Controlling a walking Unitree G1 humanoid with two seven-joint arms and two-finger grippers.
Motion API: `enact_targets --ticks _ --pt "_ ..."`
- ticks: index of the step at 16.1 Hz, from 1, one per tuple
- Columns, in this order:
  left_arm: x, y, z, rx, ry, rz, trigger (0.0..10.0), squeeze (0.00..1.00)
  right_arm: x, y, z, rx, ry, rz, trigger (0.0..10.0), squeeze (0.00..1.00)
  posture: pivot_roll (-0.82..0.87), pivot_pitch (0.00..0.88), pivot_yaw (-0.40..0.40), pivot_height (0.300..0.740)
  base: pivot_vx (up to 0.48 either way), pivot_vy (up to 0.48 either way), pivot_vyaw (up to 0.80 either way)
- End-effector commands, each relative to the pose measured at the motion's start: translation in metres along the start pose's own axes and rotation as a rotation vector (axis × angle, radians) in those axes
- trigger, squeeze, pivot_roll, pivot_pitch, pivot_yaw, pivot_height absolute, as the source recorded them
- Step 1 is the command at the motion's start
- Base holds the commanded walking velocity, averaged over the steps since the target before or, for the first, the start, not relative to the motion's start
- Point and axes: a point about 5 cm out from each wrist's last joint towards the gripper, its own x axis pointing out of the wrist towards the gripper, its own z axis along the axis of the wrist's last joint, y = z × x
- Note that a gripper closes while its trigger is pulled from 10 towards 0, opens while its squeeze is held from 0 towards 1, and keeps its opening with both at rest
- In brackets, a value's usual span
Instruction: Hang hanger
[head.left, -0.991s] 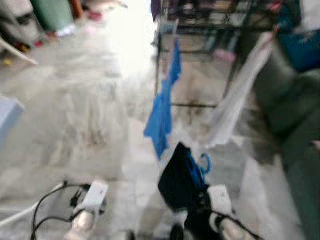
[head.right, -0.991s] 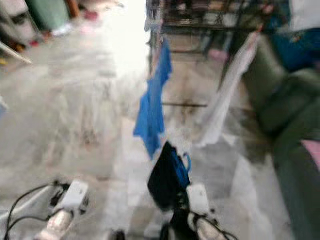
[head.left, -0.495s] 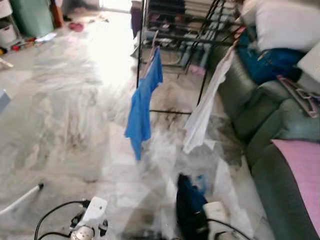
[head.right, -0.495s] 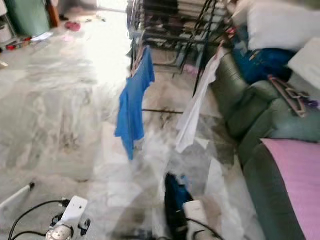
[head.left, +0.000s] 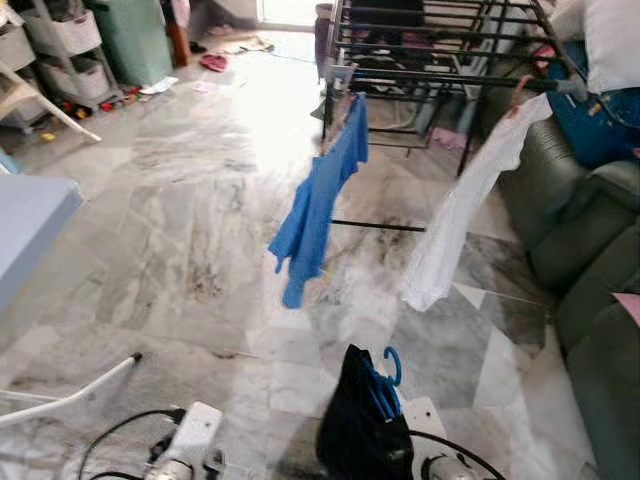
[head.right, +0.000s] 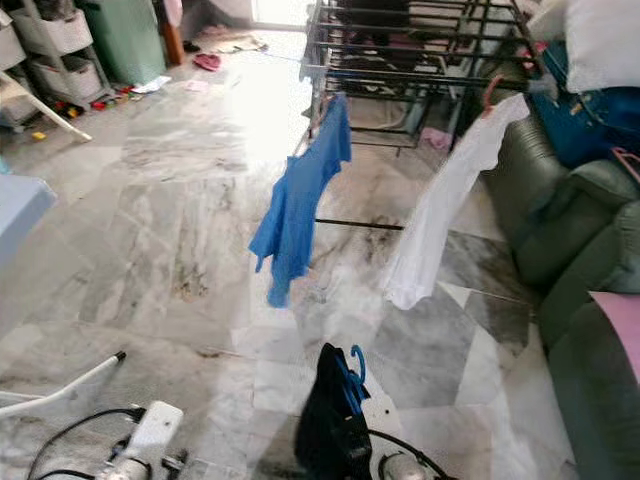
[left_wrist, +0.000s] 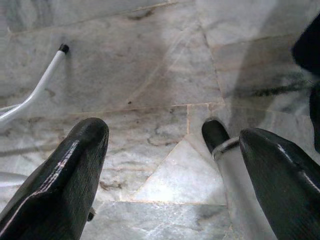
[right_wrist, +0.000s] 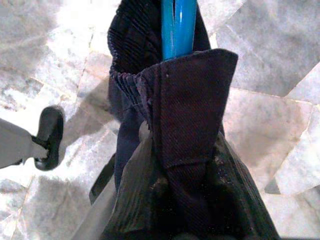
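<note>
A grey marble floor (head.left: 180, 250) ran from shelves with bins (head.left: 60, 50) at the left, past a black drying rack (head.left: 440, 50) carrying a blue shirt (head.left: 318, 210) and a white garment (head.left: 450, 230), to a green sofa (head.left: 590, 260) at the right. Compared with half a second earlier, the head views had swung left and lifted, so the rack sat farther right, the sofa's pink cover had slid to the edge, and the blur had cleared. The left pincer (left_wrist: 170, 165) hung spread over bare tiles near a white tube (left_wrist: 35, 92), while the right pincer (right_wrist: 180, 210), its fingers hidden under cloth so I cannot tell their state, carried the blue hanger (right_wrist: 177, 25) with a dark garment (right_wrist: 190, 120) low at the robot's right front, and the hanger's hook showed in the eye views.
</note>
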Motion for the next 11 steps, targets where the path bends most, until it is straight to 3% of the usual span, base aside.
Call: enact_targets --ticks 1,3,4,5,7,11 --pt "0.0 0.004 0.001 -0.019 0.004 0.022 10.0 0.0 0.001 0.004 0.003 0.033 -0.02 0.031 10.0 0.0 0.0 0.104 -0.061 0.74 0.0 0.0 0.0" --pt "0.001 0.01 0.005 -0.064 0.001 0.052 10.0 0.0 0.0 0.005 -0.002 -0.014 0.003 0.051 10.0 0.0 -0.02 0.117 -0.07 0.74 0.0 0.0 0.8" --pt "0.002 0.009 0.008 -0.048 -0.012 0.042 10.0 0.0 -0.001 0.004 -0.005 -0.044 0.014 0.054 10.0 0.0 -0.02 0.112 -0.073 0.74 0.0 0.0 0.8" --pt "0.002 0.009 0.011 -0.018 -0.021 0.037 10.0 0.0 -0.001 0.004 -0.005 -0.023 0.013 0.054 10.0 0.0 -0.01 0.113 -0.073 0.74 0.0 0.0 0.8" --pt "0.003 0.008 0.015 -0.037 -0.026 0.042 10.0 0.0 -0.002 0.003 -0.006 -0.04 0.014 0.064 10.0 0.0 -0.03 0.125 -0.059 0.74 0.0 0.0 0.8" --pt "0.003 -0.004 0.019 0.001 -0.045 -0.005 10.0 0.0 -0.001 0.002 -0.003 -0.029 0.012 0.039 10.0 0.0 -0.06 0.153 -0.06 0.74 0.0 0.0 0.8"
